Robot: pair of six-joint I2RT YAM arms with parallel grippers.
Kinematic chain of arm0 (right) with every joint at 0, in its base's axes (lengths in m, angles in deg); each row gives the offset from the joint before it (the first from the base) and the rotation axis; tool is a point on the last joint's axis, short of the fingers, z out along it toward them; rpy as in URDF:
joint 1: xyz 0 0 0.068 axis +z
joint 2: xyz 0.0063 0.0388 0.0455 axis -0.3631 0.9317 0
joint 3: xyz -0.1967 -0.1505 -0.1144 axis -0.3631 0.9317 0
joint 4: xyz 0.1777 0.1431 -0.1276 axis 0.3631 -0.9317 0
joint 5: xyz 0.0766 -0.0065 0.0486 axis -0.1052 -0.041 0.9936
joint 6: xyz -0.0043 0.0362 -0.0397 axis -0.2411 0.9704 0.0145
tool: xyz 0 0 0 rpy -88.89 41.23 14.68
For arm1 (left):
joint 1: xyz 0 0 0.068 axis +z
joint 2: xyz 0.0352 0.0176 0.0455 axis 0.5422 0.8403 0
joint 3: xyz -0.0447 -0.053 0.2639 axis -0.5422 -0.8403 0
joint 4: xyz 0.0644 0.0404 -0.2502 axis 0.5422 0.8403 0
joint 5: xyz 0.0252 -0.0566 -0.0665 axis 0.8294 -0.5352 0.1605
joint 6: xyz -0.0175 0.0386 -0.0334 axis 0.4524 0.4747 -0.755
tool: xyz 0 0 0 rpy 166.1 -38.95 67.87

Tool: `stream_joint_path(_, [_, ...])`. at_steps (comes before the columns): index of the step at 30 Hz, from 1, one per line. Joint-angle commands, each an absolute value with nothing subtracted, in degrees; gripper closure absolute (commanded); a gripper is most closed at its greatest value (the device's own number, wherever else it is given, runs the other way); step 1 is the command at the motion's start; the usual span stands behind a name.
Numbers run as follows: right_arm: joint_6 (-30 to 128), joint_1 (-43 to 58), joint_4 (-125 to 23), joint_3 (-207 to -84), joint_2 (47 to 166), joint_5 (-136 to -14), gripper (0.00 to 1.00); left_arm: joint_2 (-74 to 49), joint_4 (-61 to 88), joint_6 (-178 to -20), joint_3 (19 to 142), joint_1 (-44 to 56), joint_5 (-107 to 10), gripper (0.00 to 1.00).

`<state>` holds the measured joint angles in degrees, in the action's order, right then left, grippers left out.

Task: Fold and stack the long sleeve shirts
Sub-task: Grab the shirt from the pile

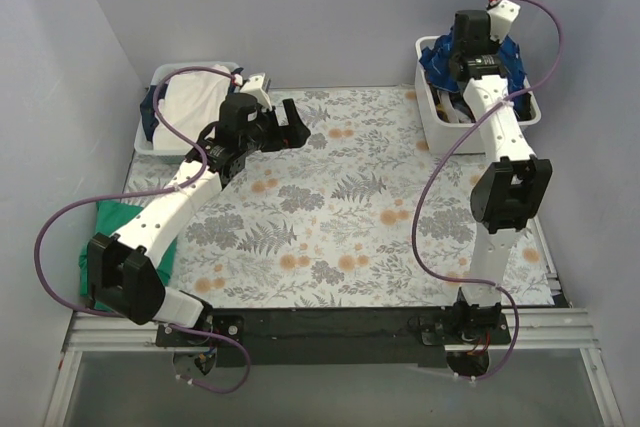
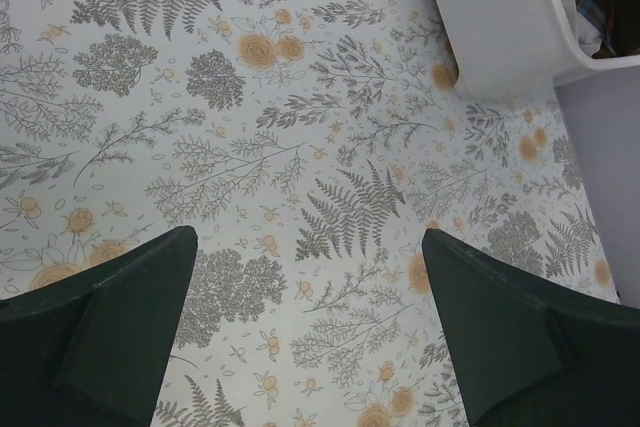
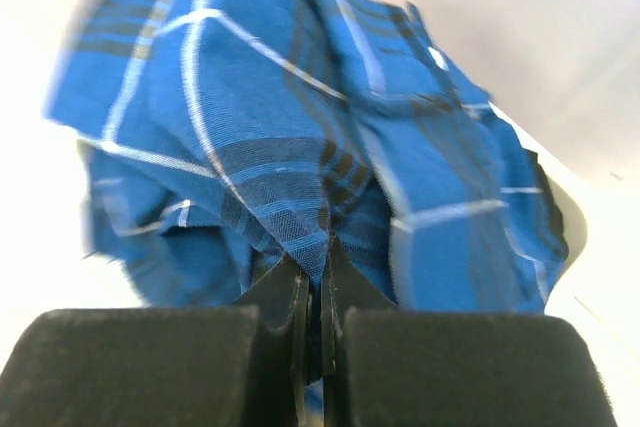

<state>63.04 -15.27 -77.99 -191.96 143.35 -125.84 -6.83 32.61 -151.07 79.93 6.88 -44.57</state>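
A blue plaid long sleeve shirt point(image 3: 300, 137) with thin white grid lines lies crumpled in the white bin point(image 1: 436, 119) at the back right. My right gripper point(image 3: 322, 257) is above that bin and is shut on a fold of the shirt, cloth pinched between the jaws. From above the same shirt point(image 1: 512, 55) shows as blue cloth around the right wrist. My left gripper point(image 2: 305, 247) hovers open over the floral table cloth point(image 2: 260, 147), nothing between its fingers. It sits left of centre point(image 1: 292, 125) in the top view.
A second white bin point(image 1: 158, 79) at the back left holds white and dark cloth. A green cloth point(image 1: 112, 227) lies at the table's left edge under the left arm. The right bin's corner point(image 2: 500, 37) shows in the left wrist view. Walls close in on three sides.
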Motion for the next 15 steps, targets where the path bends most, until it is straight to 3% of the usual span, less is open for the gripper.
stream_joint_path(1, [60.4,-7.9,-74.0,-193.4,132.0,-122.3,0.99,-10.0,33.6,-150.1,80.3,7.0,-43.1,0.02])
stream_joint_path(9, [53.3,4.9,-71.5,-194.5,124.2,-119.4,0.99,-9.8,33.3,-150.0,81.1,7.0,-43.2,0.02])
stream_joint_path(15, [48.4,12.2,-69.4,-194.9,116.7,-109.4,0.99,-8.9,33.3,-149.8,82.2,7.0,-40.8,0.02])
